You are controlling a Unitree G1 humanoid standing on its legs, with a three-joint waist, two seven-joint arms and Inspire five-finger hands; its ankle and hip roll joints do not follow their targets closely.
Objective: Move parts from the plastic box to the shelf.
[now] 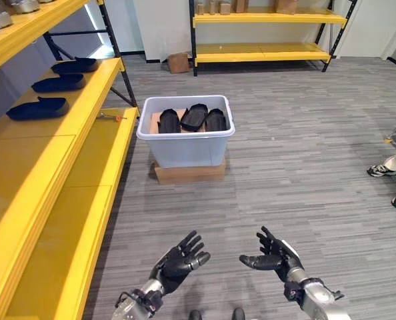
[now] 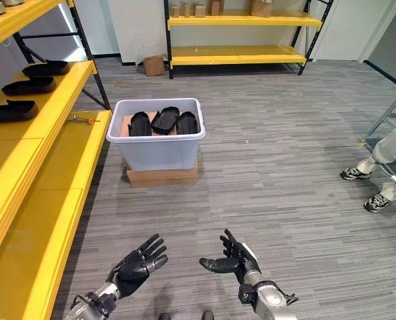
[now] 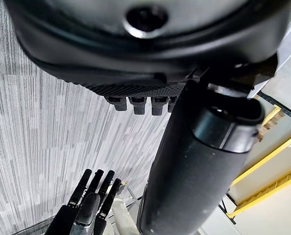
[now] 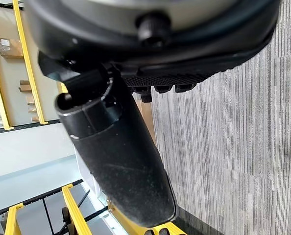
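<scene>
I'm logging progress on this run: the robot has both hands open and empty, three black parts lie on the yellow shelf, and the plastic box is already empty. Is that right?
Not quite: the plastic box is not empty. The left eye view shows three black parts in the box. The rest holds: left hand and right hand are open and empty, and three black parts on the shelf lie along the yellow shelf.

floor [image 1: 298, 153]: you have grey striped carpet throughout | far wall [image 1: 161, 27]: white, with a yellow rack [image 1: 268, 52] on black posts before it, small boxes on its upper level | cardboard box [image 1: 178, 63]: on the floor beside that rack | right edge: a person's shoes [image 1: 383, 171]
</scene>
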